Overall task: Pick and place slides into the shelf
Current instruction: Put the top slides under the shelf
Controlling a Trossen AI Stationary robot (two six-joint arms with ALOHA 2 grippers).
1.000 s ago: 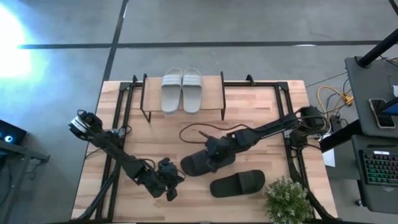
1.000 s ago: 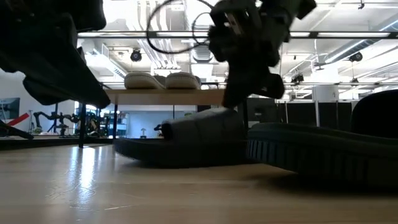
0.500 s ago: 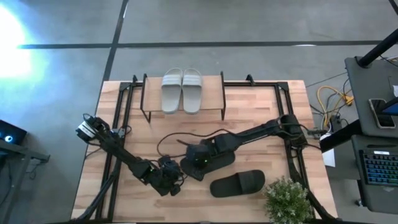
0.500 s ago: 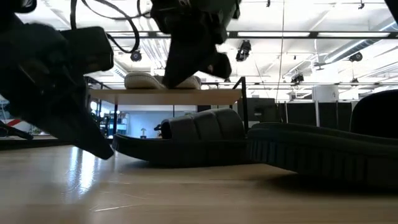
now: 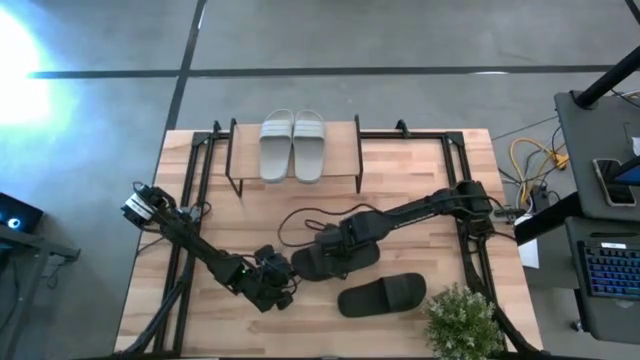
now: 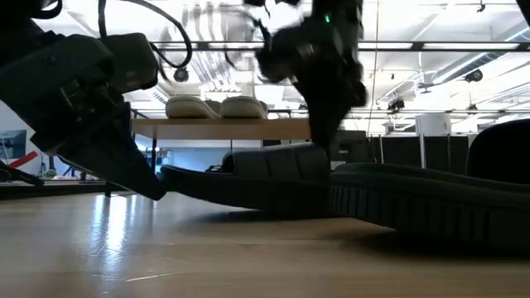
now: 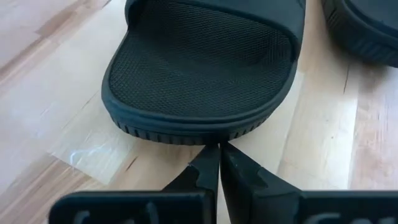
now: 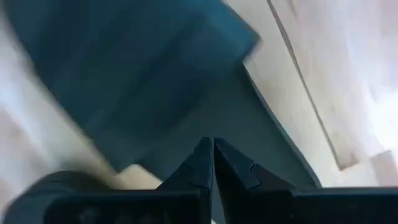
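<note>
One black slide (image 5: 360,262) lies mid-table, its strap (image 6: 273,161) up and its left end raised off the wood (image 6: 170,174). The other black slide (image 5: 382,295) lies flat nearer the front edge. The pale grey pair (image 5: 292,145) rests sole-down on the shelf's top board (image 5: 345,150). My left gripper (image 5: 284,278) is shut at the first slide's left end. My right gripper (image 5: 332,250) is shut and stands over the middle of that slide. My left gripper (image 7: 219,149) meets the sole's ribbed rim (image 7: 205,138) at the slide's rounded end with its shut fingertips. It comes in low and slanting from the table's left. That end sits raised off the table. My right gripper (image 8: 213,144) points down with shut fingers onto the same slide beside its strap (image 6: 306,157). The strap and blur hide the exact spot of contact.
A black cable (image 5: 310,215) loops over the table between the shelf and the right arm. A potted plant (image 5: 462,320) stands at the front right corner. Bare wood lies left of the slides and under the shelf (image 6: 215,128).
My right gripper swung toward the table's left over the slide, then came back to its middle. My left gripper moved toward the slide's left end and now meets it. That end of the slide has risen off the table while the rest stays down.
</note>
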